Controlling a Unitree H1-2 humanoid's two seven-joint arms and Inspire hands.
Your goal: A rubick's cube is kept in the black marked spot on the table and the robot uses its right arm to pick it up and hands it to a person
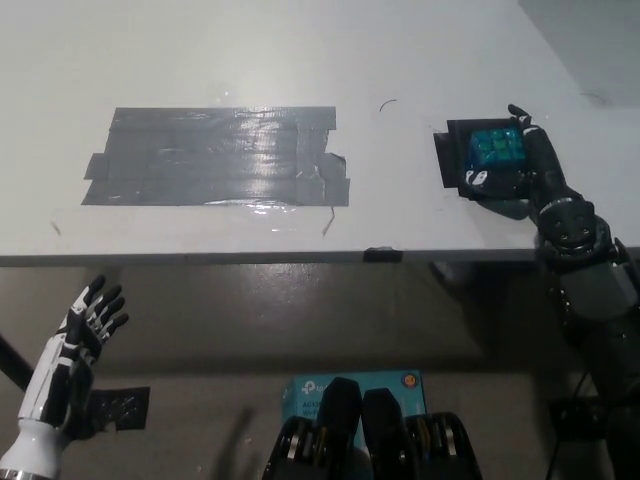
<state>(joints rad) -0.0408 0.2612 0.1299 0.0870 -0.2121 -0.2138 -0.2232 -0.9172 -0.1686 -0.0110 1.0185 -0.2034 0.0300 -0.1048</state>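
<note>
Right hand (522,165): black, fingers at side of Rubik's cube (497,148)
Cube: on black marked spot (452,152), desk's (420,60) right end, near front edge
Left hand (72,352): white, fingers spread, empty, below desk's front edge
Grey tape patch (215,156): mid-desk, well apart from cube

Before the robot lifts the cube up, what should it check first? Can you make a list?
1. Rubik's cube sits on the black marked spot: ok.
2. Right robot hand is at the cube, fingers at its side: ok.
3. Grip firm enough to lift: cannot tell, since the contact under the fingers is hidden.
4. Left robot hand rests open below the table edge, out of the way: ok.
5. Nothing lies close beside the cube; the grey tape patch is far off: ok.
6. A person ready to take the cube: cannot tell, none is in view.
</note>
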